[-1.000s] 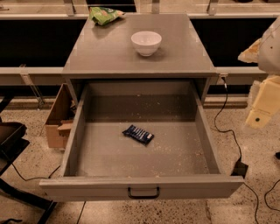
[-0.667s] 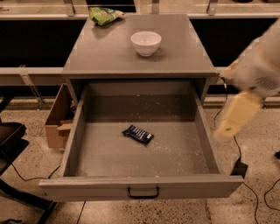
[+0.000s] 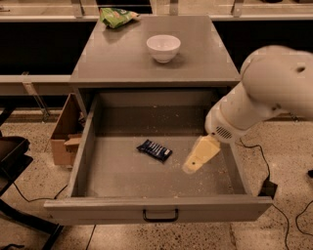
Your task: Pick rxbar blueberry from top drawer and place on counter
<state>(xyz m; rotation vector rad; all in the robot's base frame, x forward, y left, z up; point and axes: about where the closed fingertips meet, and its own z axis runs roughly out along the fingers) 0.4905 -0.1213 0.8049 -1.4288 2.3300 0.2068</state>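
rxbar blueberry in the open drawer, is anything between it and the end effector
Nothing visible. The end effector hangs over the open top drawer, to the right of the rxbar blueberry and apart from it, with only bare speckled drawer floor between them.

This looks like a robot test room or a lab, not a home kitchen. The floor is speckled terrazzo, and black cables lie loose on it at 4 o'clock. A plain grey desk with one open drawer stands alone in the middle. An open cardboard box sits on the floor just beside it at 9 o'clock. A long pale ledge runs behind at 12 o'clock. The claw of a white arm hangs over the drawer at 4 o'clock.
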